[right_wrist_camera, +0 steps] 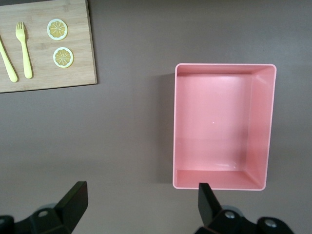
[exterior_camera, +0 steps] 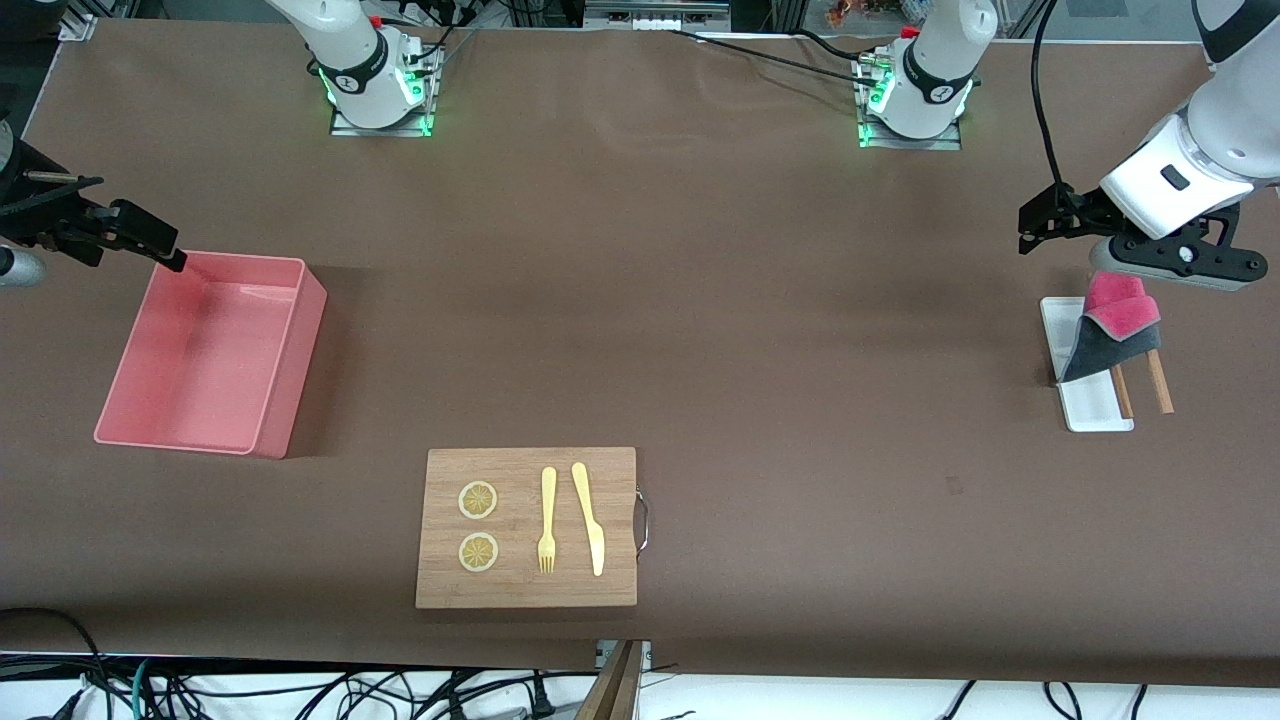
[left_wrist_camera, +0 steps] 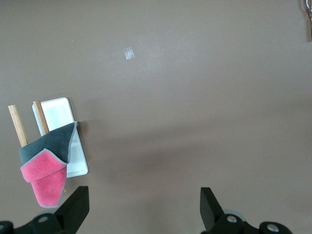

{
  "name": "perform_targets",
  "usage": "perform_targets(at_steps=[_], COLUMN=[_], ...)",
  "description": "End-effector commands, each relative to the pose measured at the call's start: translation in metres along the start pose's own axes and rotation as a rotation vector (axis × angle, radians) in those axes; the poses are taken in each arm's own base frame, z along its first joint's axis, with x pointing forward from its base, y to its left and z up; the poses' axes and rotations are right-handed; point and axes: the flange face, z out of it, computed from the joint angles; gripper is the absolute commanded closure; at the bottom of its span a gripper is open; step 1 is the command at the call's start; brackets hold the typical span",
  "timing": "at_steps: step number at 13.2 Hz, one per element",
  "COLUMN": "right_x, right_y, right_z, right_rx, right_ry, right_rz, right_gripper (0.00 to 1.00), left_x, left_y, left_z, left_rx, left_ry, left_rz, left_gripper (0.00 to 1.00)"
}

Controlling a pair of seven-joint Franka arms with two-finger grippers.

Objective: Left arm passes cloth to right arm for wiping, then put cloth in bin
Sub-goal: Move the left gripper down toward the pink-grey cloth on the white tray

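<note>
Now, the scene, line by line:

Left arm: it came from its base and bent down at its own end of the table, the gripper pointing almost straight down, ending above the cloth.
Left gripper: it hung in the air over the table just beside the tray, fingers wide apart, holding nothing; in the left wrist view both fingertips showed with bare table between them.
Right arm: it was mostly cut off by the edge of the front view; only the wrist and the hand showed at its own end of the table.
Right gripper: it hung over the rim of the bin, at the wall farthest from the front camera, spread wide and empty; one fingertip overlapped this wall in the right wrist view.
Cloth: it was draped over two wooden sticks and the tray, pink face folded on top, grey face hanging lower; no gripper touched it.
Tray: small, white and flat, partly hidden under the cloth.
Bin: pink, nothing inside, toward the right arm's end.
Board: wooden, nearer to the front camera than the bin, with two lemon slices, a yellow fork and a yellow knife on it.
Hidden: the upper ends of the sticks were under the cloth, so I could not tell what held them.
</note>
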Motion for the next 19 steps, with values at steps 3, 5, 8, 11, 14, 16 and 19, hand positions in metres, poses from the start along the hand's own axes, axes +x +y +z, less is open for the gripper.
perform_targets(at_steps=[3,5,8,11,14,16,19], right_x=[0.003,0.003,0.003,0.003,0.003,0.003,0.003], right_y=[0.003,0.003,0.005,0.005,0.005,0.005,0.005], right_z=[-0.005,-0.005,-0.006,-0.006,-0.006,-0.005,-0.005], right_rx=[0.003,0.003,0.003,0.003,0.003,0.003,0.003], right_ry=[0.008,0.008,0.008,0.008,0.008,0.005,0.007], right_rz=[0.01,0.01,0.011,0.011,0.011,0.004,-0.001], right_gripper=[0.0,0.0,0.0,0.0,0.0,0.0,0.0], left_x=[0.005,0.007,-0.003,-0.006,-0.002,-0.002,0.009], left_y=[-0.004,-0.016,-0.036,-0.068,-0.101,-0.119,-0.158], left_z=[0.002,0.014,0.035,0.054,0.084,0.108,0.155], left_rx=[-0.003,-0.007,-0.032,-0.073,-0.089,-0.116,-0.193], left_ry=[-0.027,-0.063,-0.198,-0.246,-0.308,-0.346,-0.338], left_rz=[-0.004,-0.022,0.021,0.218,0.452,0.535,0.757], left_gripper=[0.0,0.0,0.0,0.0,0.0,0.0,0.0])
